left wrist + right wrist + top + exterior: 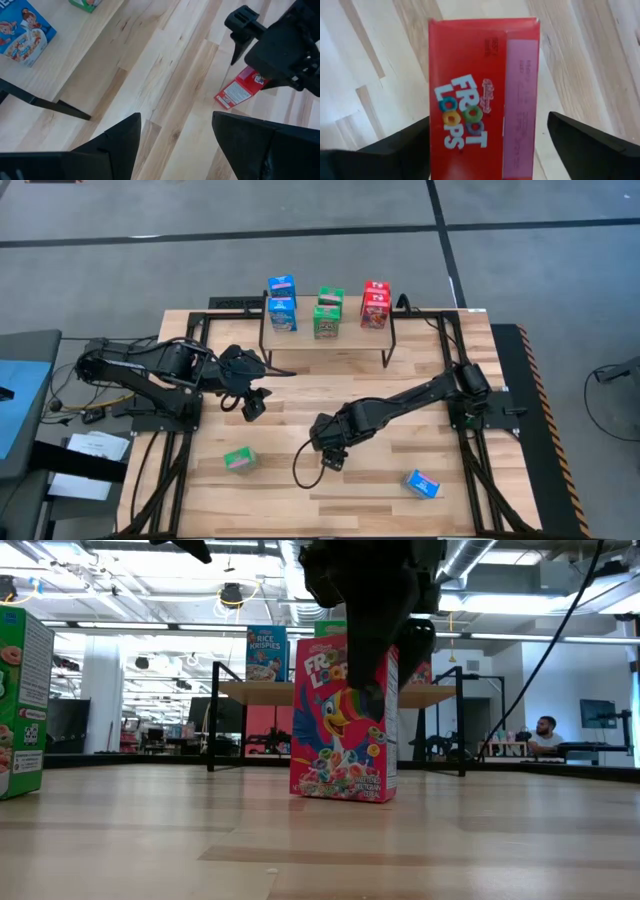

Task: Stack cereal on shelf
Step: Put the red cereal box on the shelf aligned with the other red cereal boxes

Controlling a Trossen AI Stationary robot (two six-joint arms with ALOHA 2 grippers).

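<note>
A red cereal box (pixel 343 730) stands upright on its bottom end on the plank tabletop. My right gripper (pixel 490 145) is open above it, pointing steeply down, with one finger on either side of the box's top (pixel 470 75); no touch shows. My left gripper (pixel 175 145) hangs open and empty over the table's left half, near the shelf (pixel 350 340). On the shelf, blue (pixel 282 305), green (pixel 327 315) and red (pixel 375 305) boxes stand in pairs, one behind the other. A green box (pixel 239 460) and a blue box (pixel 422 483) stand on the table near its front edge.
The shelf's black legs (pixel 388 352) stand on the table's far half. Black frame rails (pixel 470 450) run along the table's left and right sides. A person (pixel 543 735) sits in the room behind. Bare planks lie between the shelf and the red box.
</note>
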